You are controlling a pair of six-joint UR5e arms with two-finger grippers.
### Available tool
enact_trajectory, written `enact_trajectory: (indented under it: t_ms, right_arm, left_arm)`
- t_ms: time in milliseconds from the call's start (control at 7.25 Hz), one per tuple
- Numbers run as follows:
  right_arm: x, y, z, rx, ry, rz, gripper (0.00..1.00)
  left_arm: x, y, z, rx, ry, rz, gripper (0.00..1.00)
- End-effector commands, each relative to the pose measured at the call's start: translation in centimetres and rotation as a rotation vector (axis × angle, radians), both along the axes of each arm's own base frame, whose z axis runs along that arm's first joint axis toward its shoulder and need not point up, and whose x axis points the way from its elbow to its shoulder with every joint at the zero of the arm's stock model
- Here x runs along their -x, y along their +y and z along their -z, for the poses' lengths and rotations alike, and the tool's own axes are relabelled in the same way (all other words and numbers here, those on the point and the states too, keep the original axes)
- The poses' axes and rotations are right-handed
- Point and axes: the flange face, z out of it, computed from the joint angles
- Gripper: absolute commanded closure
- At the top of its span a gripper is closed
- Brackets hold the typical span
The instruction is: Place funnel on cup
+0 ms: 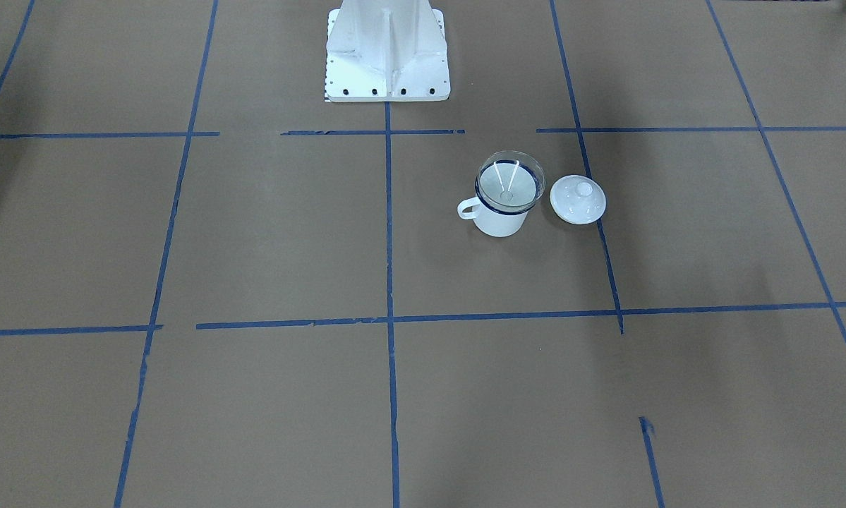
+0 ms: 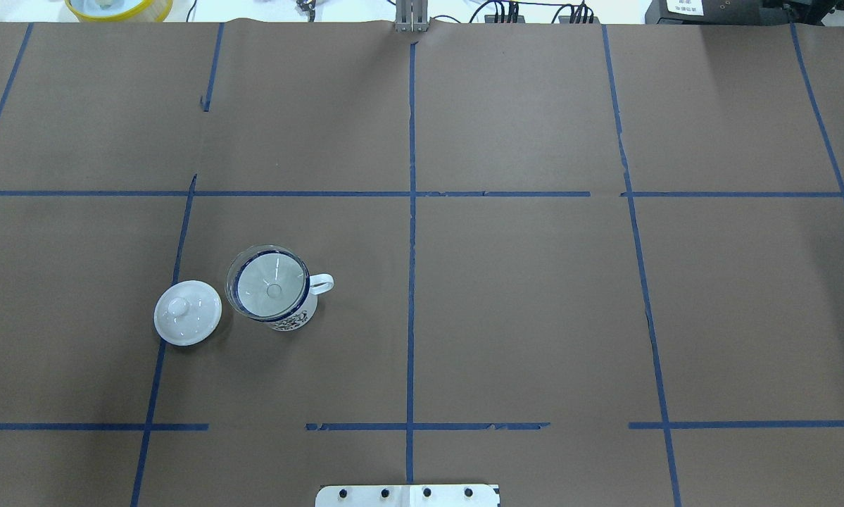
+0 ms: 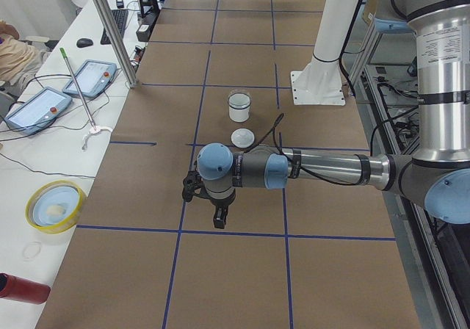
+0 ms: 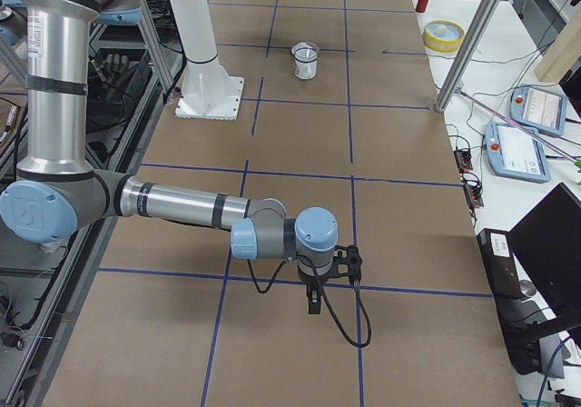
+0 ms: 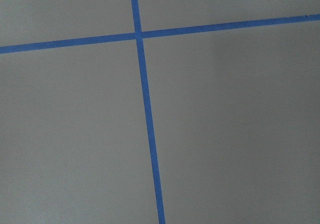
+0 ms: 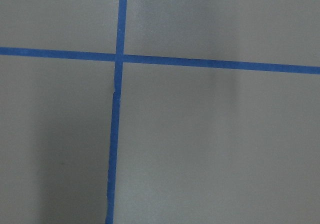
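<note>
The clear funnel [image 1: 509, 185] sits upright in the mouth of the white cup [image 1: 500, 222], its spout down inside. The overhead view shows the funnel [image 2: 272, 285] on the cup [image 2: 296, 317], the handle pointing right. Both also show small in the left side view [image 3: 239, 107] and the right side view [image 4: 306, 62]. My left gripper [image 3: 218, 220] hangs over the bare table far from the cup. My right gripper [image 4: 313, 305] hangs over the opposite end. Both show only in side views, so I cannot tell if they are open. Both wrist views show only paper and blue tape.
A round white knobbed lid [image 1: 578, 200] lies on the table beside the cup [image 2: 187, 313]. The robot's white base [image 1: 387, 56] stands at the table's edge. A yellow bowl [image 3: 53, 205], tablets and a metal pole [image 3: 110, 31] stand on the operators' side.
</note>
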Motion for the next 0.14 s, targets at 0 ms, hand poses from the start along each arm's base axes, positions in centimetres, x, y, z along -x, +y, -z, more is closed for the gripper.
enact_trajectory:
  t_ms: [0]
  right_arm:
    - [0.00,0.00,0.00,0.000,0.000,0.000,0.00]
  left_arm:
    - [0.03,0.03,-0.08,0.001,-0.003,0.000,0.00]
